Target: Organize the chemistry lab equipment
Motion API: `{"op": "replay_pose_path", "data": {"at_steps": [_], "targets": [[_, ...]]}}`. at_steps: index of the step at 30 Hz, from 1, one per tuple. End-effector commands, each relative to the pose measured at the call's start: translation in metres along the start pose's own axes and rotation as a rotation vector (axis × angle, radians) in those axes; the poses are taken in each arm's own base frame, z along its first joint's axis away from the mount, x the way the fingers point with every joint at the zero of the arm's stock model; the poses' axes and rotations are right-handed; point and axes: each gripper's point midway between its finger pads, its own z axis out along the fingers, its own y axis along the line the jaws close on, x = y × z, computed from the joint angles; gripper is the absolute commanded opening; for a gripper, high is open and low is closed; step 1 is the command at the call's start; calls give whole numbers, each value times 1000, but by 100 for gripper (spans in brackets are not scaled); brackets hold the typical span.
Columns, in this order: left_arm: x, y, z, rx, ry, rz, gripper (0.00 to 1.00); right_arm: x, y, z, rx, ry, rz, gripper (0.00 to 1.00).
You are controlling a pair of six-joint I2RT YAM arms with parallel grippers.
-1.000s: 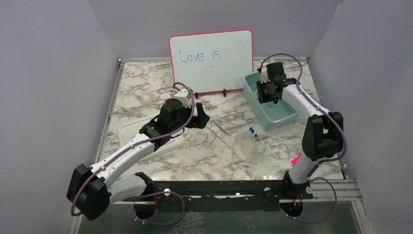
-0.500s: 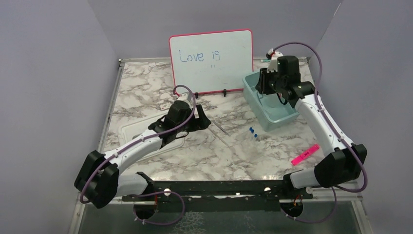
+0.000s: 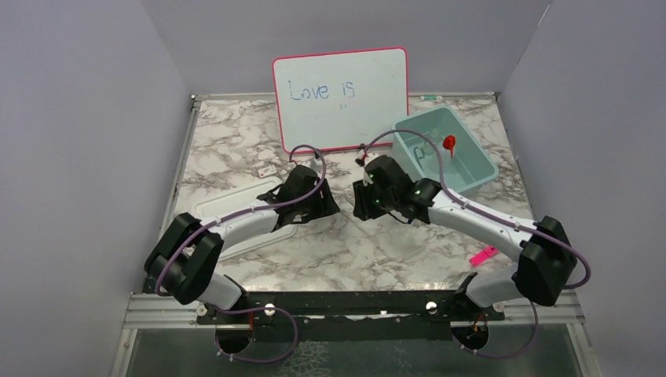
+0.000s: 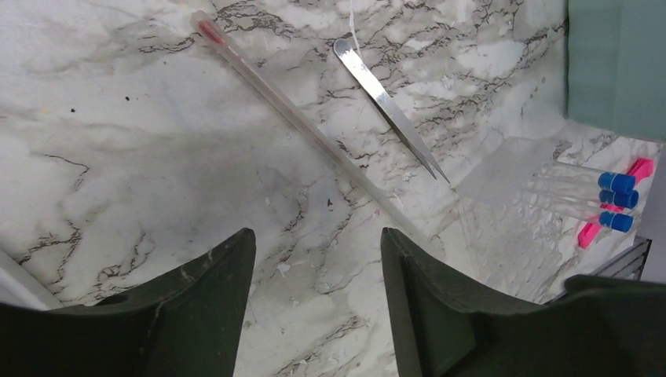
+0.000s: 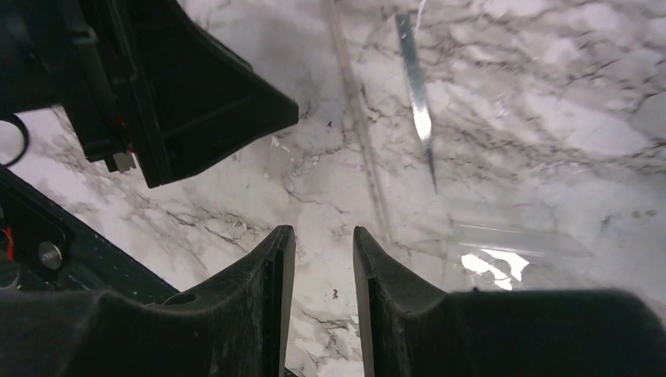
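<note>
Marble desk (image 3: 228, 149), teal bin (image 3: 477, 141) far right. Left end effector (image 4: 316, 236) released, empty — right end effector (image 5: 322, 232) slightly parted, empty — both low near thin stick (image 4: 275, 102) and tweezers (image 4: 389, 118), lying side by side. Red funnel (image 3: 449, 142) in bin.

Tweezers (image 4: 390, 110) are laid beside the thin stick (image 4: 314, 132) on the desk (image 4: 118, 157); the funnel (image 3: 449, 142) is set in the bin (image 3: 467, 161), right of the whiteboard (image 3: 342, 94).

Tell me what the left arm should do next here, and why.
Probably lower the left gripper onto the thin stick: its jaws stand open and empty, and the stick lies flat on the table just ahead of them. The right gripper hovers over the same spot, so it should likely wait.
</note>
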Motion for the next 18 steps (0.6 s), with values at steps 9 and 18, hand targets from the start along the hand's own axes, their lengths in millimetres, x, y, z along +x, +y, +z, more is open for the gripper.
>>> {"op": "replay_pose_path", "data": {"at_steps": [9, 18], "targets": [[-28, 24, -34, -88, -238, -108, 57, 59, 3, 61, 230, 114, 33, 37], [-34, 28, -49, -97, -295, -111, 57, 73, -13, 91, 343, 160, 14, 36]]}}
